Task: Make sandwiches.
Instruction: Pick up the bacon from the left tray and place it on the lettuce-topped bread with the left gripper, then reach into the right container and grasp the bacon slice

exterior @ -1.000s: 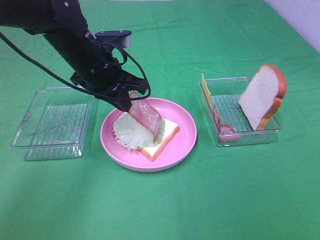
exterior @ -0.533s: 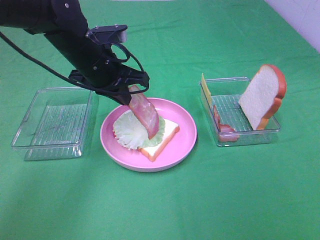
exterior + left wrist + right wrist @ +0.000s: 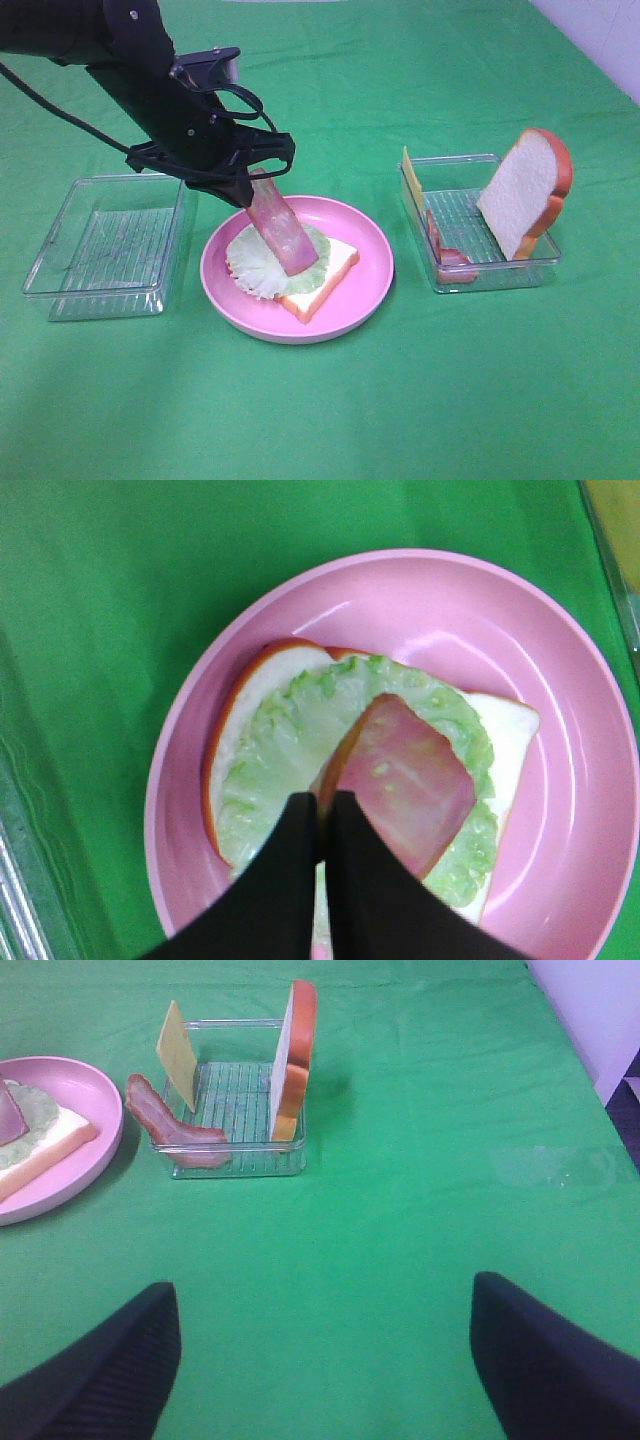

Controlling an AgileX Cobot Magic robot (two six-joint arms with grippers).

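On the pink plate [image 3: 365, 240] lies a white bread slice [image 3: 330, 272] with round lettuce [image 3: 250, 262] on top. My left gripper [image 3: 252, 185] is shut on the upper end of a pink bacon slice [image 3: 283, 232], which hangs tilted with its lower end down at the lettuce. The left wrist view shows the closed fingertips [image 3: 322, 800] pinching the bacon slice [image 3: 410, 780] over the lettuce [image 3: 280, 750]. My right gripper [image 3: 325, 1350] stands open and empty above bare cloth, not seen in the exterior view.
A clear tray [image 3: 480, 275] right of the plate holds an upright bread slice [image 3: 522, 190], a yellow cheese slice [image 3: 410, 175] and a bacon strip [image 3: 445, 252]. An empty clear tray [image 3: 105, 245] sits left of the plate. Green cloth covers the table.
My left gripper has shifted slightly left and back. The held bacon slice has swung from a flatter lean to a steeper tilt over the lettuce. The right gripper stays put.
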